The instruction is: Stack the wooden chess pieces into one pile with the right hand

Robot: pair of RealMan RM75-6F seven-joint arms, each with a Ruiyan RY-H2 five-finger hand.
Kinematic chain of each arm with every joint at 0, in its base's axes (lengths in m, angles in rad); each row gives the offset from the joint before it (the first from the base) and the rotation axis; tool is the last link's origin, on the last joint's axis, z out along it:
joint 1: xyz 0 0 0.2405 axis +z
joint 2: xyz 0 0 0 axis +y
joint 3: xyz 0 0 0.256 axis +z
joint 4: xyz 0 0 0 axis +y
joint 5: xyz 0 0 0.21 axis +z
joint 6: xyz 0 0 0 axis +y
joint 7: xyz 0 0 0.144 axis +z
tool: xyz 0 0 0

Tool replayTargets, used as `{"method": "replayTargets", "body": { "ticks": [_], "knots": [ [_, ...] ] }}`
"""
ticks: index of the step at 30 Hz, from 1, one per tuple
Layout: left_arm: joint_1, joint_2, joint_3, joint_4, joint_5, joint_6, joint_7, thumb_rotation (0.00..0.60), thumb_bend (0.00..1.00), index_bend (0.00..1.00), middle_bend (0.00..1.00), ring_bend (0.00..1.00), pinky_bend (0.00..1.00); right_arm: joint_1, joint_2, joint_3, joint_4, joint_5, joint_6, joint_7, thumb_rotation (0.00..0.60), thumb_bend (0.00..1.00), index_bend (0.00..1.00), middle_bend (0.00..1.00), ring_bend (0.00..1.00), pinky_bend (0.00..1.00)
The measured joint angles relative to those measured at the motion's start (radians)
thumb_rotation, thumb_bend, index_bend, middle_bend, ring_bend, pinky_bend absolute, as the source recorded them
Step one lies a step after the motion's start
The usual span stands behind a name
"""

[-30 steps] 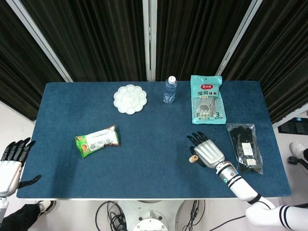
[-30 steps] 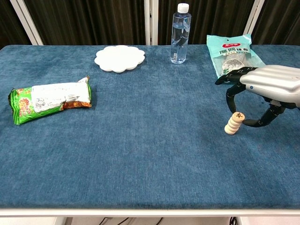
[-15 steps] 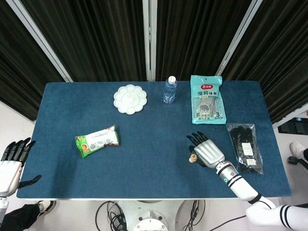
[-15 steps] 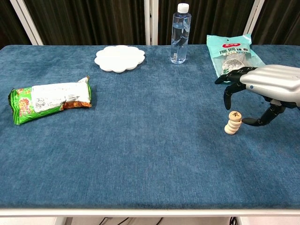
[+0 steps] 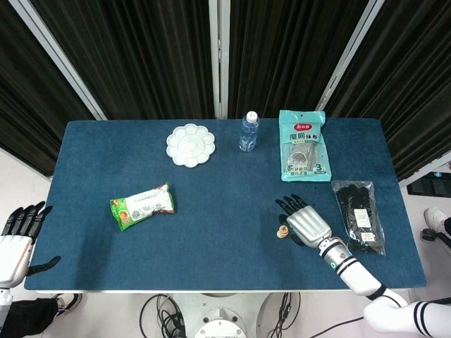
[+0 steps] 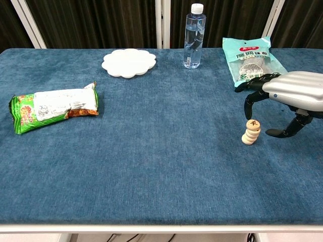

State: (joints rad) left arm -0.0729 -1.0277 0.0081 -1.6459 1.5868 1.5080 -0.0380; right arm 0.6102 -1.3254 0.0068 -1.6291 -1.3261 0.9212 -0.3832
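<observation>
Chest view: one pile of wooden chess pieces (image 6: 251,132), about four discs, is seen standing upright on the blue surface (image 6: 161,166). One right robot hand (image 6: 285,98) is held just beside it, fingers spread and curved, nothing grasped or touched. One left robot hand (image 5: 15,239) is seen off the surface, fingers spread, empty.

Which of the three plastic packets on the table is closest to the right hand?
The black packet, just right of the right hand. The teal packet lies further back; the green snack packet lies far left.
</observation>
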Motion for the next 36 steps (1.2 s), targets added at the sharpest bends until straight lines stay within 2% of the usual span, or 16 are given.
{"method": "replayTargets", "body": {
  "ticks": [25, 27, 32, 36],
  "knots": [
    [-0.002, 0.000, 0.000, 0.000, -0.003, -0.005, 0.000, 0.600, 0.00, 0.07, 0.00, 0.00, 0.00, -0.007, -0.002, -0.004, -0.004, -0.011, 0.016, -0.010, 0.600, 0.25, 0.41, 0.05, 0.00, 0.00],
    [-0.001, 0.000, 0.000, 0.001, -0.004, -0.004, -0.001, 0.600, 0.00, 0.07, 0.00, 0.00, 0.00, -0.008, -0.001, -0.001, -0.005, -0.009, 0.020, -0.009, 0.600, 0.25, 0.36, 0.04, 0.00, 0.00],
    [-0.001, 0.000, 0.000, 0.002, -0.003, -0.003, -0.004, 0.600, 0.00, 0.07, 0.00, 0.00, 0.00, -0.018, 0.019, 0.013, -0.018, -0.009, 0.054, 0.008, 0.600, 0.23, 0.07, 0.01, 0.00, 0.00],
    [-0.001, 0.001, -0.002, 0.005, -0.005, -0.002, -0.011, 0.600, 0.00, 0.07, 0.00, 0.00, 0.00, -0.050, 0.060, 0.016, -0.039, -0.023, 0.123, 0.019, 0.600, 0.21, 0.00, 0.00, 0.00, 0.00]
  ]
}}
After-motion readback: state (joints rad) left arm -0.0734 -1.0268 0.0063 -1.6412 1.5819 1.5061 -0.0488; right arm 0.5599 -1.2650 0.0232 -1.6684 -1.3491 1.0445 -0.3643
